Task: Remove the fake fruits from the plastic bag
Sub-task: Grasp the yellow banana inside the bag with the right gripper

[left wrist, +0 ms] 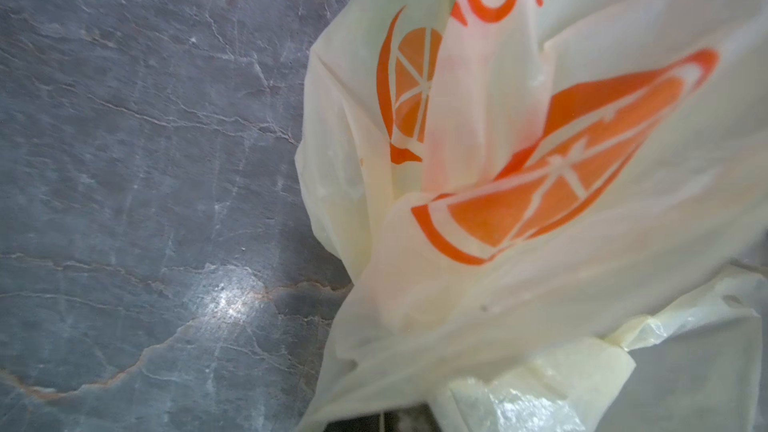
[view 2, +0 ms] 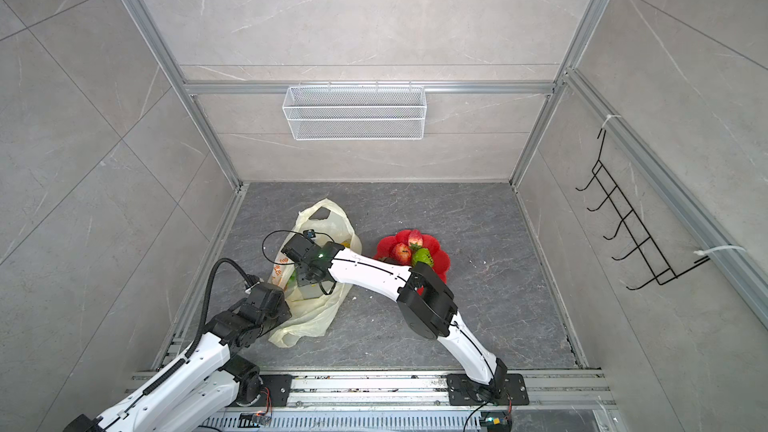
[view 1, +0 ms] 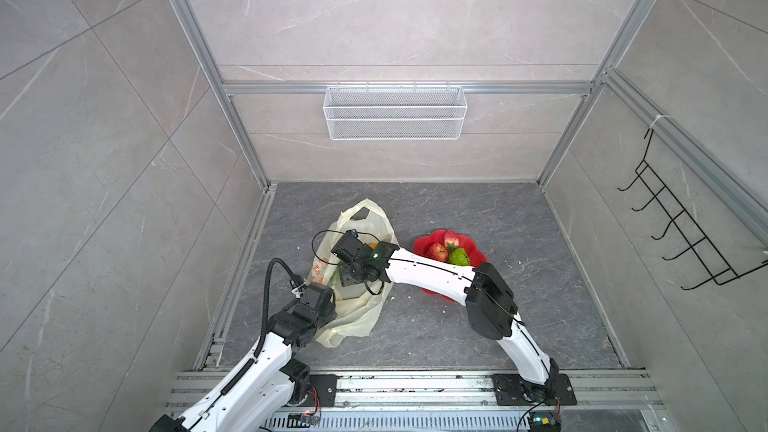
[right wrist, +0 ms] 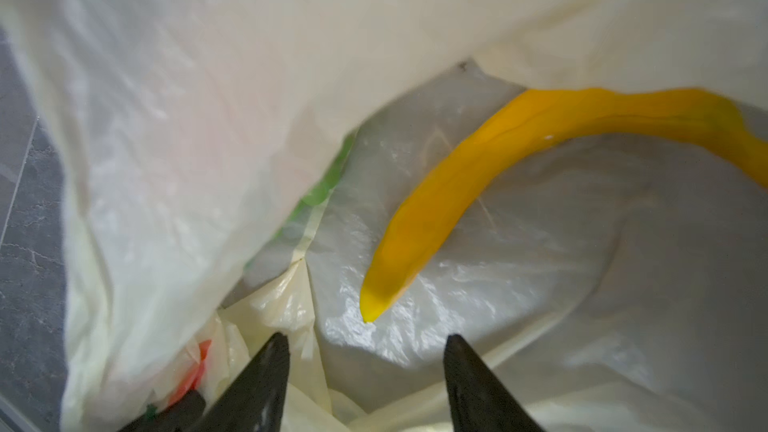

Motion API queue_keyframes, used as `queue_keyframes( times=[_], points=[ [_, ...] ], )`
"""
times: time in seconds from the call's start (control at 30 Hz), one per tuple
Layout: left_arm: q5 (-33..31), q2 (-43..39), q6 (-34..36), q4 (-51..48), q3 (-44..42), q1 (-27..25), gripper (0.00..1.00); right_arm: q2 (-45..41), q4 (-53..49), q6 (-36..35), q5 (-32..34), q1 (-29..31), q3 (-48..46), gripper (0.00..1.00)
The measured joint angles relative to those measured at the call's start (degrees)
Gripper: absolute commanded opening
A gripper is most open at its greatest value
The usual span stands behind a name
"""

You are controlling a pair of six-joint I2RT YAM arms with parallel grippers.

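While the left tool (view 1: 319,299) is pinched together on a bunched edge of the thin translucent cream-yellow plastic bag (view 1: 357,317), the right tool (right wrist: 365,342) is down inside the bag's mouth.

Right tool: both black fingers (right wrist: 262,380) are apart, with nothing between them and no fruit touched. A curved yellow plastic banana (right wrist: 436,209) lies on the bag's inner floor just ahead of the tips. Its near end points at the gap between the fingers without touching them. A green fruit (right wrist: 326,187) shows only as a blurred sliver further ahead and to one side, under a fold of the bag wall. Can't tell which fruit it is.

Left wrist view: bag film with orange-slice prints (left wrist: 532,184) fans out from the left tool over the dark grey marble-pattern desk (left wrist: 145,201). The film hides that tool's own tips.

In both top views the bag (view 2: 309,322) lies on the desk, with the right arm reaching across the middle over it.

Already outside the bag, well off to the right tool's outer side, a red flower-shaped plate (view 1: 424,243) holds one red strawberry-like fruit, one red apple-like fruit and one green bumpy fruit (view 1: 458,257), packed close together. The right arm covers the plate's near rim.
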Motion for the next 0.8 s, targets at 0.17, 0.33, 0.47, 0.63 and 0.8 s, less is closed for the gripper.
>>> queue_keyframes(
  times=[0.17, 0.33, 0.47, 0.63, 0.8],
  points=[
    [1.0, -1.9, -0.6, 1.0, -1.4, -0.2, 0.0, 5.1, -2.6, 1.2, -1.6, -0.6, 5.7, 0.6],
    [1.9, -2.3, -0.7, 1.3, -2.2, -0.2, 0.0, 8.5, -7.4, 1.8, -0.1, -0.8, 11.4, 0.59],
    [1.9, -2.3, -0.7, 1.5, -2.3, -0.2, 0.0, 10.5, -10.2, 1.8, 1.1, -0.8, 14.6, 0.58],
    [1.9, -2.4, -0.8, 1.7, -2.3, -0.2, 0.0, 13.2, -13.2, 1.8, 1.9, -0.8, 18.6, 0.56],
    [1.5, -3.4, -1.4, 1.2, -2.5, -0.2, 0.0, 14.0, -14.8, 1.8, 2.5, -0.8, 19.3, 0.55]
  ],
)
